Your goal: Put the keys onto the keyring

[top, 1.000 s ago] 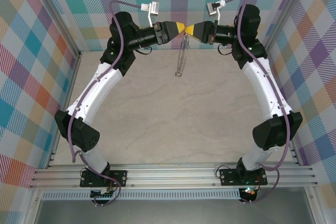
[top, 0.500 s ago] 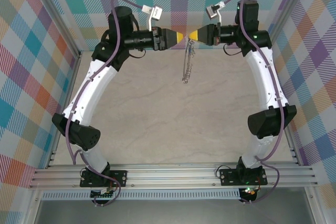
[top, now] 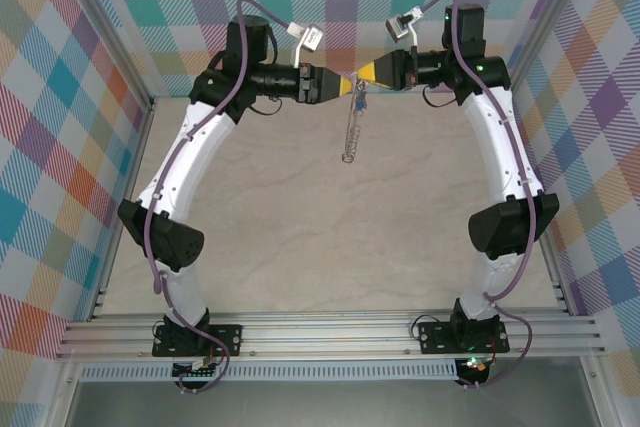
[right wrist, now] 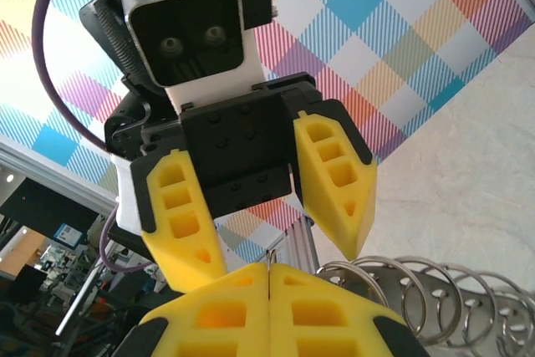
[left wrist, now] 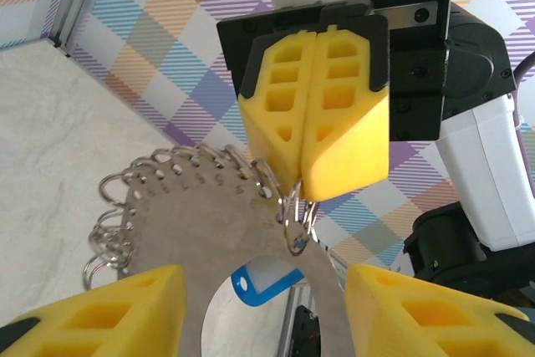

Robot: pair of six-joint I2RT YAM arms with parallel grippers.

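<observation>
- Surface: pale beige marbled tabletop [top: 300, 237], matt. Ribbed aluminium rails [top: 330, 332] run along its near edge.
- Room: wall panels in a pastel plaid print [top: 70, 107].
- Large silver metal keyring [left wrist: 192, 215]: a flat band with small holes pierced along its rim and thin wire loops strung through them. It hangs edge-on in the air above the far table.
- right gripper [top: 364, 74]: yellow wedge fingers with cut-out pockets, pressed together on the ring's rim.
- left gripper [top: 342, 85]: fingers spread apart, with the ring between them.
- Small blue-rimmed piece [left wrist: 251, 280]: seen through the ring's central opening. Whether it is the key cannot be told.

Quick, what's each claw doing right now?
Left gripper: open, gripping nothing.
Right gripper: shut, pinching the keyring at its rim.
</observation>
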